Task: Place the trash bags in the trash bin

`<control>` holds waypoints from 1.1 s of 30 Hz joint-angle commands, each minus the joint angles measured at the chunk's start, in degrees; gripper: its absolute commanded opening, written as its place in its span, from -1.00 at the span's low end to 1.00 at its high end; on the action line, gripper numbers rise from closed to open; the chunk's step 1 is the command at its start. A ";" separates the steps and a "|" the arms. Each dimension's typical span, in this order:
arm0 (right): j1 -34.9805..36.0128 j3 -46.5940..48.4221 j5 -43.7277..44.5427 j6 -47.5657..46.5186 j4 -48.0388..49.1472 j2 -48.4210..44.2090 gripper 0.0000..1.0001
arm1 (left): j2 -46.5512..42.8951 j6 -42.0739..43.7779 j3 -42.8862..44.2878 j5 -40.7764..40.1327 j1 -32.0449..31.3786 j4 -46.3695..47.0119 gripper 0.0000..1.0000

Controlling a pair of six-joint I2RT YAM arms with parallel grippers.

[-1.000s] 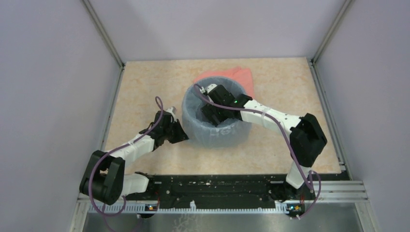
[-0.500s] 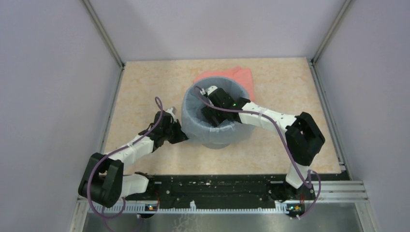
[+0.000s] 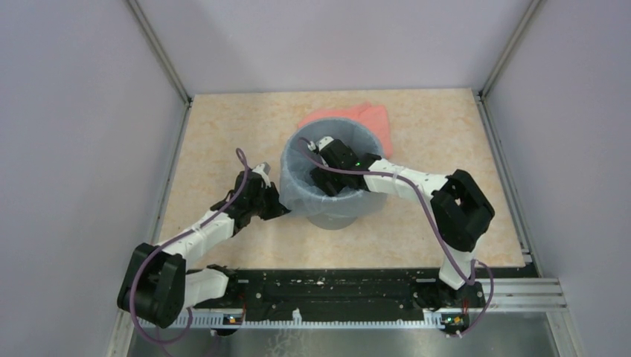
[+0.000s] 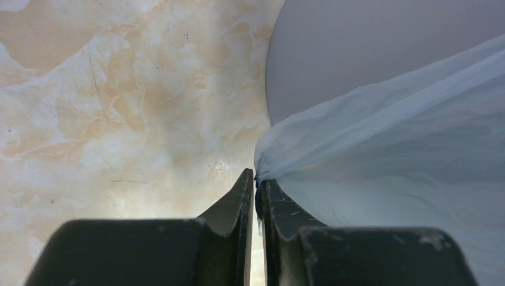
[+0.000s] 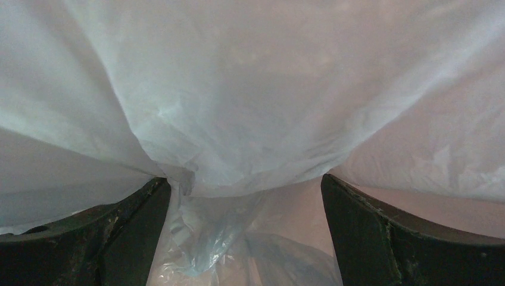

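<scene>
Left gripper point(image 4: 255, 179) was pinched shut on the hem of the bag point(image 4: 387, 155) beside the left wall of the bin point(image 4: 357, 47), the bag lining the bin and folded over its rim (grey base showing below), right gripper point(image 5: 244, 182) spread wide inside with film draped between its fingers point(image 5: 107, 238), pink cloth point(image 3: 372, 115) just behind.

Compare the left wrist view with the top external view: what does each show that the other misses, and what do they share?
Only the left wrist view shows the left hand pinched shut on the edge of the trash bag. Only the top external view shows the right hand down inside the trash bin and the pink cloth behind it. Both show the bag draped over the grey bin on the marbled table.
</scene>
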 commanded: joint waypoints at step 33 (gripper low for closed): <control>-2.42 8.52 -3.33 -3.16 -8.70 10.80 0.90 | -8.99 -0.66 0.38 0.80 -1.21 -4.80 -0.46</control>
